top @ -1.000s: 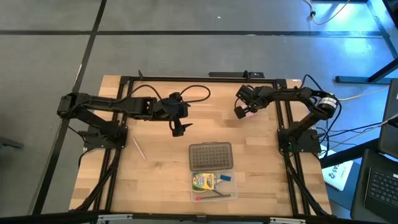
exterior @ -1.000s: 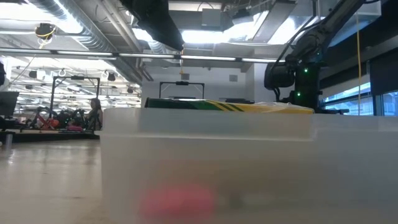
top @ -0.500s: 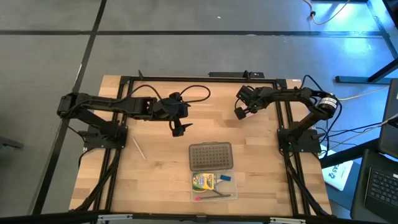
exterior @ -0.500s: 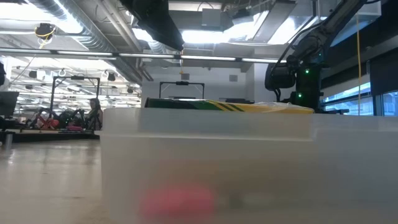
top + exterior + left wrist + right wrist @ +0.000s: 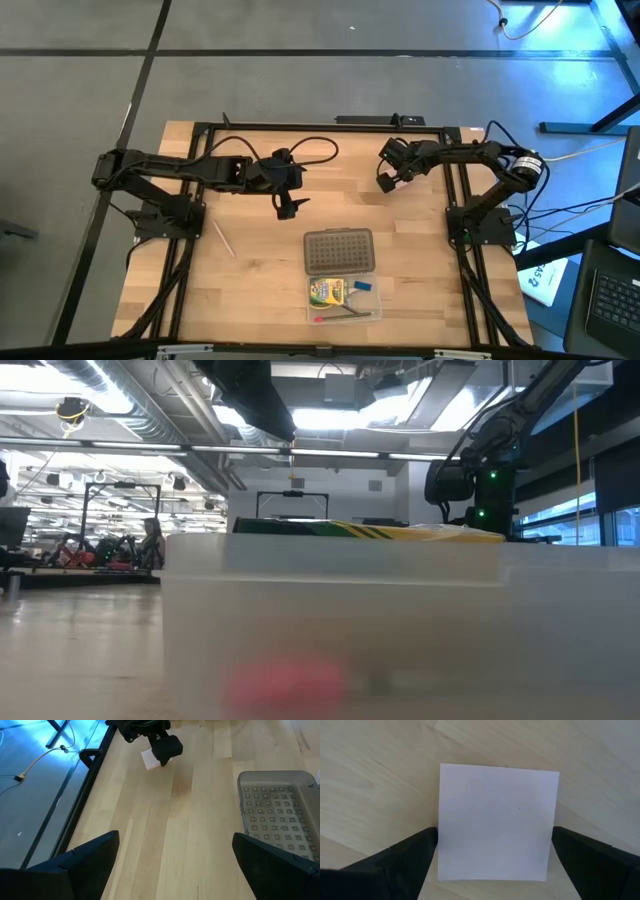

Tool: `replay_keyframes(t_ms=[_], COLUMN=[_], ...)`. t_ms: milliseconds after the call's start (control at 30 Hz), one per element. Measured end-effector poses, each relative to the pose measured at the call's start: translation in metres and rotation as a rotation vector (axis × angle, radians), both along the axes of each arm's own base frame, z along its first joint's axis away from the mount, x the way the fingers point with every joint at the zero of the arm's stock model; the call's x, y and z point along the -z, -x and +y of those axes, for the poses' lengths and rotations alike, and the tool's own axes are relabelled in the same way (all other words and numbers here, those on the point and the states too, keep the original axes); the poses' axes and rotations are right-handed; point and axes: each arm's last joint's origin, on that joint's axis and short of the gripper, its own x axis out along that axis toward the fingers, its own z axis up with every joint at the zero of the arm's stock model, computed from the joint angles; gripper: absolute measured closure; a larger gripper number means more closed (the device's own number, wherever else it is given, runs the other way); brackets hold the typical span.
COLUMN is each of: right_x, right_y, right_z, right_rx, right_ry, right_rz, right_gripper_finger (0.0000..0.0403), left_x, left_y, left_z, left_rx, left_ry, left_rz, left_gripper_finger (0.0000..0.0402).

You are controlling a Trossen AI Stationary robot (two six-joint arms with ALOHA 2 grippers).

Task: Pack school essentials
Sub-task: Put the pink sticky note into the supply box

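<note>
Almost nothing changed over the last second: the right pincer still at about 1 o'clock on the pale wooden bench, fingers spread wide and poised straight over the pale square paper pad, one finger either side, not yet closed on it. Seen pinkish under that pincer from overhead, near-white from the right wrist. Left pincer unmoved, hanging near bench centre, fingers wide apart and empty.

Toward 6 o'clock, the clear plastic case lying open, its grey dotted lid folded back beside it. Already inside: green-yellow crayon box, tiny blue eraser, red and dark pencils along the near wall. One pale thin pencil loose on the bench at about 8 o'clock, well apart from the case.

Probably the pause before gripping the pad; packing well along, with pad and pale pencil left. Thin flat pad likely awkward to pinch off the bench.
</note>
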Motion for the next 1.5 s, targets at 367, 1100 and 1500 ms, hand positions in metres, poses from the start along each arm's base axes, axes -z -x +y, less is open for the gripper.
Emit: replay_keyframes(t_ms=[367,1100,1500], right_x=[0.000,0.000,-0.007], right_y=[0.000,-0.004,-0.013], right_z=[0.000,0.006,0.008], right_rx=[0.004,-0.027,-0.085], right_ry=[-0.016,-0.018,-0.013], right_rz=[-0.012,-0.012,-0.032], right_gripper_finger=[0.0026,0.0058,0.0057], left_x=[0.000,0.000,0.000], left_y=[0.000,0.000,0.000], left_z=[0.000,0.000,0.000], left_rx=[0.000,0.000,0.000], left_ry=[0.000,0.000,0.000], left_rz=[0.000,0.000,0.000], left_gripper_finger=[0.0019,0.0019,0.0019])
